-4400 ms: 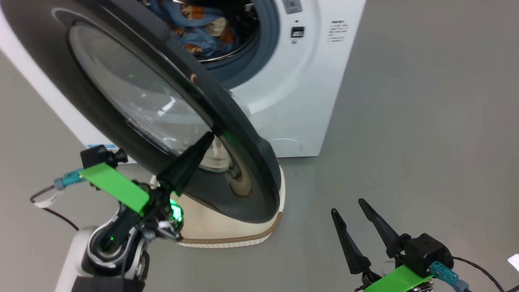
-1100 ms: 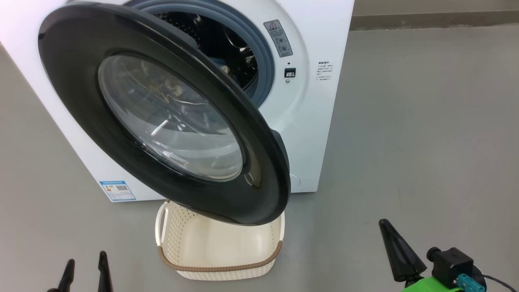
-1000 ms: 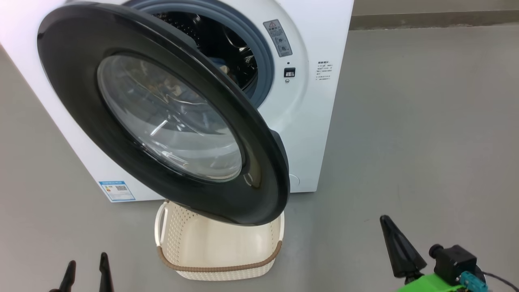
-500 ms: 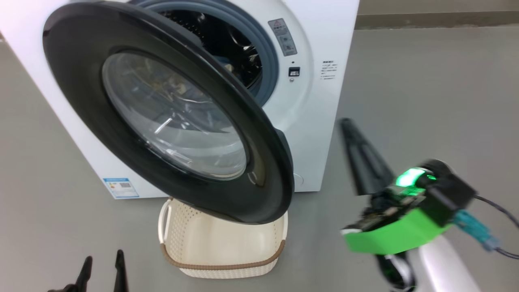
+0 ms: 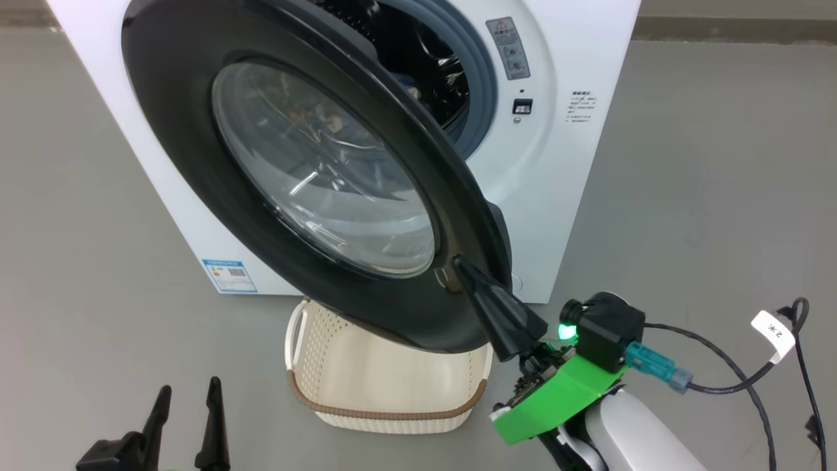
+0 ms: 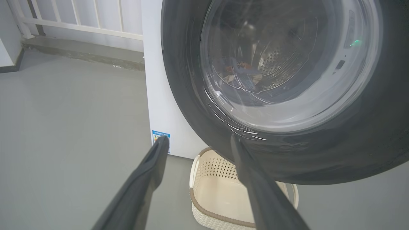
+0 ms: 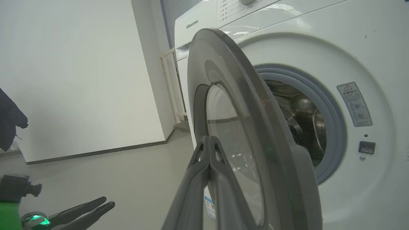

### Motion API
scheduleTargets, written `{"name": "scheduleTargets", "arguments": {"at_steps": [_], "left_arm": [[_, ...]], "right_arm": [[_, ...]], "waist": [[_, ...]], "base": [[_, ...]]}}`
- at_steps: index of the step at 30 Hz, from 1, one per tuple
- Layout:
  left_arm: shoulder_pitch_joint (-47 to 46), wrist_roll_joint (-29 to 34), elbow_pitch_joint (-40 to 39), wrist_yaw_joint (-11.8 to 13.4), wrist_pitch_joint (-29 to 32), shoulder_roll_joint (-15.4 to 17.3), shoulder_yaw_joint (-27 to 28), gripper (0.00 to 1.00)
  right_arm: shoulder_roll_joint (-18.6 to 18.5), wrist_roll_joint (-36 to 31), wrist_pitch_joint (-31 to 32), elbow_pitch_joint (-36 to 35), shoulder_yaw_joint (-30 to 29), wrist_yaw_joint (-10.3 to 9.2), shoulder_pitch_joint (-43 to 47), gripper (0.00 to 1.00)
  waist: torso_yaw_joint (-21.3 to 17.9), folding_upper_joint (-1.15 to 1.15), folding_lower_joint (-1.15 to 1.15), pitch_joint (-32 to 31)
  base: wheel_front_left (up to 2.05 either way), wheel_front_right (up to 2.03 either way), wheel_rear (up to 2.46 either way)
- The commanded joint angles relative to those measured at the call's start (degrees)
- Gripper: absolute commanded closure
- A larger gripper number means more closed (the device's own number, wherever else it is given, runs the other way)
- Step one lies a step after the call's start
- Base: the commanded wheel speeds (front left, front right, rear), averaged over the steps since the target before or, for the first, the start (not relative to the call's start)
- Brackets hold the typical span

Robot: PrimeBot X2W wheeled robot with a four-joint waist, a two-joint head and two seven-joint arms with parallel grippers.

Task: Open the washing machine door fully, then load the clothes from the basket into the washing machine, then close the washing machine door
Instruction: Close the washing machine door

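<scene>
**Door partway open, closed claw at its rim**

Low at the left: left claw [image 5: 186, 418], fingers spread, nothing between them, pointing up toward the washing machine door [image 5: 170, 131]. Ahead of and above that claw: the door, swung partway out, outer face turned toward the left claw, free edge nearest the right claw. Behind its glass, from the left wrist: the clothes [image 6: 238, 72], bunched low. Under the door, between the two claws: the basket [image 5: 392, 415], upright on the floor [image 5: 686, 196], long axis left to right. At the right: right claw [image 5: 461, 265], fingers pressed together, pinching nothing, tip aimed up-left at the door's lower outer rim; contact impossible to judge. Beyond it: the washing machine [image 5: 569, 196], opening facing the claws.
</scene>
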Motion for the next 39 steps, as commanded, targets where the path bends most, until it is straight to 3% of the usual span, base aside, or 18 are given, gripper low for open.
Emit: {"name": "scheduleTargets", "arguments": {"at_steps": [1,11,39], "left_arm": [[-2.1,-0.6,-1.0,-0.1,-0.4,0.6,1.7,0.0],[-4.1,-2.7,-1.4,-0.1,-0.4,0.6,-0.2,0.0],[-7.1,-5.4,-3.4,-0.1,-0.4,0.6,-1.7,0.0]], "right_arm": [[0.8,1.4,-0.3,-0.4,0.0,0.16,-0.5,1.0],[0.8,1.3,-0.3,5.2,-4.5,0.16,-2.1,1.0],[-1.4,-2.7,-0.3,6.5,-11.0,0.16,-9.1,1.0]], "waist": [[0.5,0.0,0.0,0.7],[3.2,0.0,0.0,3.4],[5.5,0.0,0.0,10.6]], "base": [[0.0,0.0,0.0],[0.0,0.0,0.0],[0.0,0.0,0.0]]}}
